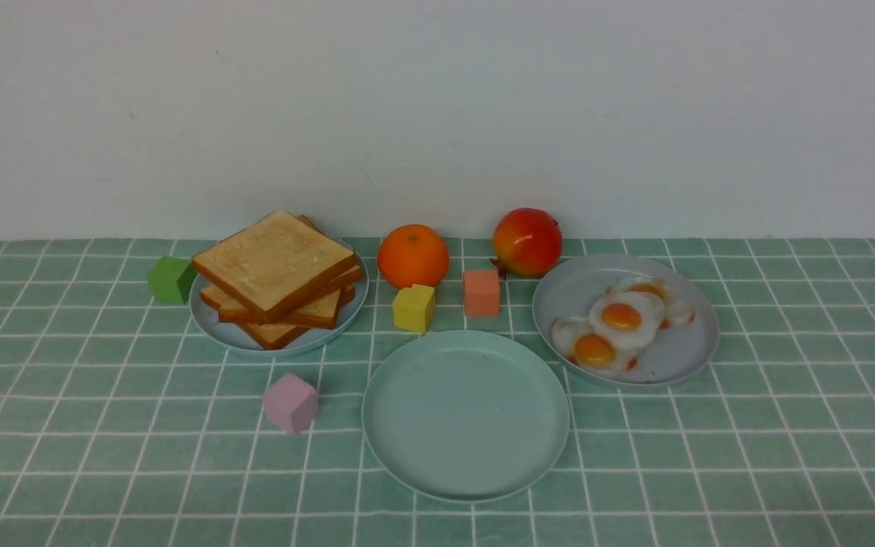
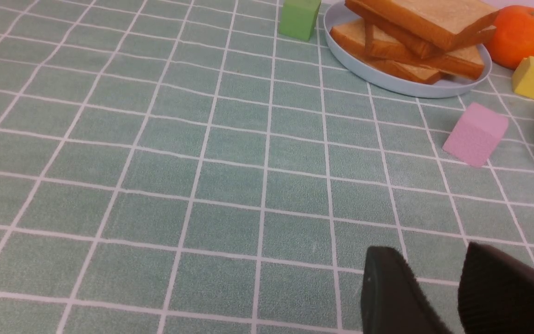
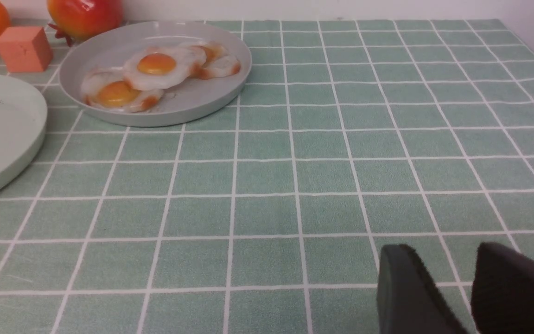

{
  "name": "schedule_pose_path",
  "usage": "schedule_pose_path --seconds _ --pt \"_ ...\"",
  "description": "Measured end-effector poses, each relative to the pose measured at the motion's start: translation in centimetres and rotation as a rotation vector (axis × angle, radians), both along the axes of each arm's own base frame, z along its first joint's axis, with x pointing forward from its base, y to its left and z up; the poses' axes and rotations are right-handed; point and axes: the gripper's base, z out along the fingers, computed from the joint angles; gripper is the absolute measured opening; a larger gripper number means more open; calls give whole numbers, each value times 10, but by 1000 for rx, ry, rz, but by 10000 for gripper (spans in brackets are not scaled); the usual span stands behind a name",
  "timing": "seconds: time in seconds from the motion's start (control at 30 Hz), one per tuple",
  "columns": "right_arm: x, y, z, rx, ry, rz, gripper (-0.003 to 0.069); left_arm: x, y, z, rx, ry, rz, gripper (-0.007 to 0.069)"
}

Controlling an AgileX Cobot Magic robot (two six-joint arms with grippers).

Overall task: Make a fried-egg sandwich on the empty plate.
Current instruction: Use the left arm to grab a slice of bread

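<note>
Near the front middle of the tabletop [image 1: 103, 471] sits the empty plate [image 1: 465, 414], pale mint and bare, so none of the sandwich is built yet. It lies between two grey-blue plates: the toast plate [image 1: 335, 325] to your left and the egg plate [image 1: 680, 365] to your right.

You have four toast slices [image 1: 274, 262], as far as the skewed stack lets you count, and three fried eggs [image 1: 621, 315] that overlap. Around them stand one orange [image 1: 412, 255], one red fruit [image 1: 526, 241] and four cubes: green [image 1: 171, 279], yellow [image 1: 413, 308], salmon [image 1: 481, 292] and pink [image 1: 291, 403].

Expect the toast to be light and fairly stiff. Take the top slice by a corner that overhangs the stack, pinching across its thickness. The eggs look thin, glossy and probably limp. Grip the topmost one at the rim of its white and watch that it does not drag a neighbour along.

The left gripper [image 2: 429, 260] and right gripper [image 3: 438, 255] each hang low over bare cloth, well apart from the food. Their jaws are parted and hold nothing.
</note>
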Motion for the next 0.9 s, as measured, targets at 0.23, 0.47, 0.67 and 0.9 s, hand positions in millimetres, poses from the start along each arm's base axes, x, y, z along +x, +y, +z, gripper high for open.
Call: schedule_pose_path --seconds 0.23,0.47,0.67,0.9 --pt "0 0 0 0 0 0 241 1 -1 3 -33 -31 3 238" --pt "0 0 0 0 0 0 241 4 -2 27 -647 -277 79 238" --pt "0 0 0 0 0 0 241 3 2 43 -810 -390 98 224" --pt "2 5 4 270 -72 -16 241 6 -16 95 -520 -122 -78 55"
